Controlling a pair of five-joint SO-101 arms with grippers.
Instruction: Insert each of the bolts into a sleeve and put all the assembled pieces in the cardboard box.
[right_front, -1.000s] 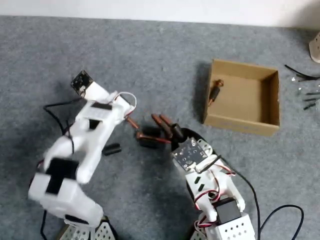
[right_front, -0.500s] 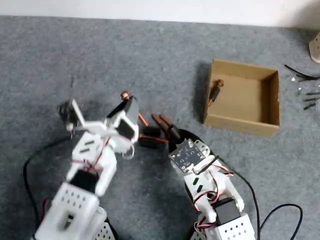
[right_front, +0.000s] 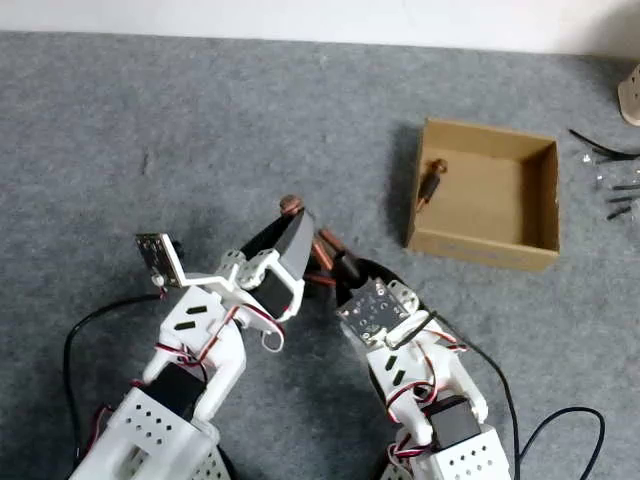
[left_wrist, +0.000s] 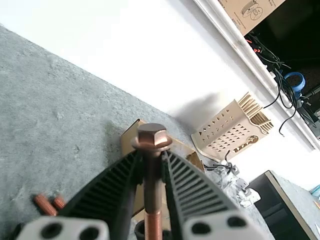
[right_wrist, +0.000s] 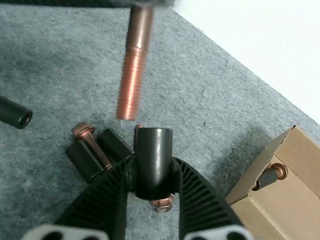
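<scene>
On the left of the grey bench (right_front: 150, 100), the left arm's tool (right_front: 292, 218) is raised and clamped on a copper bolt (right_front: 291, 205). In the left wrist view the ribbed black fingers (left_wrist: 117, 180) of this tool (left_wrist: 151, 156) pinch the bolt (left_wrist: 152, 172) on its smooth shank, just under the flanged hex head. The threaded end points back toward the wrist.

Just beside it, the right arm's tool (right_front: 345, 265) is closed around a black sleeve (right_wrist: 154, 155). This tool (right_wrist: 153, 172) holds the sleeve upright, open mouth up. The bolt (right_wrist: 134, 70) hangs threads-down with its tip close over the sleeve's mouth, a little off centre and not touching it.

On the bench under the two tools lie two short sleeves (right_wrist: 114, 145) side by side. A loose bolt (right_wrist: 85, 135) rests against them, perhaps partly inside one; the angle is too poor to say. A second bolt head (right_wrist: 161, 203) peeks out beneath the held sleeve, and a lone sleeve (right_wrist: 14, 113) lies well apart from the cluster.

Further right stands the open cardboard box (right_front: 490, 255). One assembled piece (right_front: 431, 185) lies inside it against the wall nearest the arms.

At the far right edge are black cables and small parts (right_front: 610, 185).
</scene>
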